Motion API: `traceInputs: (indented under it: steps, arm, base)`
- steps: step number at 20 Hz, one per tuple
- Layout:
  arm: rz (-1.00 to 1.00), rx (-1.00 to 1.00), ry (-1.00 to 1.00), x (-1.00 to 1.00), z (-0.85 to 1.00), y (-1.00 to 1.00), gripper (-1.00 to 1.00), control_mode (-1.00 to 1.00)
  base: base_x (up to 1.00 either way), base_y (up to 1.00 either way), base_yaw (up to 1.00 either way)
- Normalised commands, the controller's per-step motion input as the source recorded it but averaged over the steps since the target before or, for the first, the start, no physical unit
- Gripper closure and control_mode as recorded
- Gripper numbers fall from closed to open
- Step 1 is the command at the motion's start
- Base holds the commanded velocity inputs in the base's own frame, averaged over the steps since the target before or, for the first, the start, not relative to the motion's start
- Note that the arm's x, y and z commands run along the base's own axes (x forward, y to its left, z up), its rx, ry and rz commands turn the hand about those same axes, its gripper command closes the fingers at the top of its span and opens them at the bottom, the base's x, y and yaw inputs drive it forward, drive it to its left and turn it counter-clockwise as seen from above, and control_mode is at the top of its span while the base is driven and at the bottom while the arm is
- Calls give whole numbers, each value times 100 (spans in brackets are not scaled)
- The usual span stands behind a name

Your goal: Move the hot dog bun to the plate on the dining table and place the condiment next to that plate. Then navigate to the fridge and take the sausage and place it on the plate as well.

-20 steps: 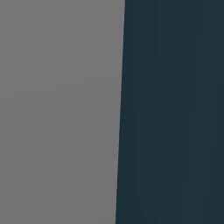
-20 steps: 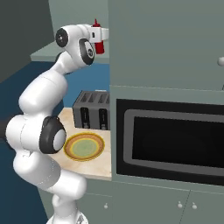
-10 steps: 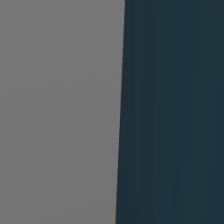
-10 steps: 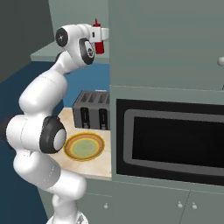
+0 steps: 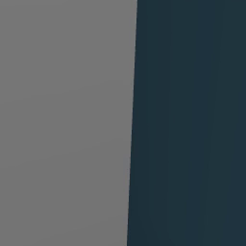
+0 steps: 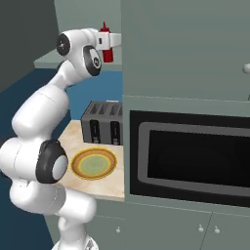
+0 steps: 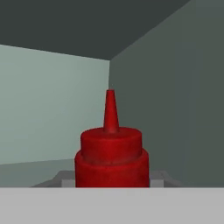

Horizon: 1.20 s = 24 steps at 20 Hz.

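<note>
The gripper [image 6: 108, 40] is clenched round the red condiment bottle [image 6: 106, 49], held upright high above the toaster [image 6: 103, 122], likely so it clears the counter while carried.

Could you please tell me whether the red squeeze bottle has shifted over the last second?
Yes. In the right base view the slim red squeeze bottle has shifted slightly left against the grey-green cabinet edge.
</note>
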Motion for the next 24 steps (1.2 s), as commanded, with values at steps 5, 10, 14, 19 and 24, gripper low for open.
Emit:
traceInputs:
  steps: [5,10,14,19,24]
  arm:
    - [0,0,-3,-95,0,9,100,-100]
    - [0,0,0,-99,0,34,100,-100]
    - [0,0,0,-100,0,42,100,-100]
    - [0,0,0,-97,1,40,100,-100]
    - [0,-1,0,-85,0,20,100,-100]
  base:
    - [0,0,0]
    - [0,0,0]
    - [0,0,0]
    - [0,0,0]
    - [0,0,0]
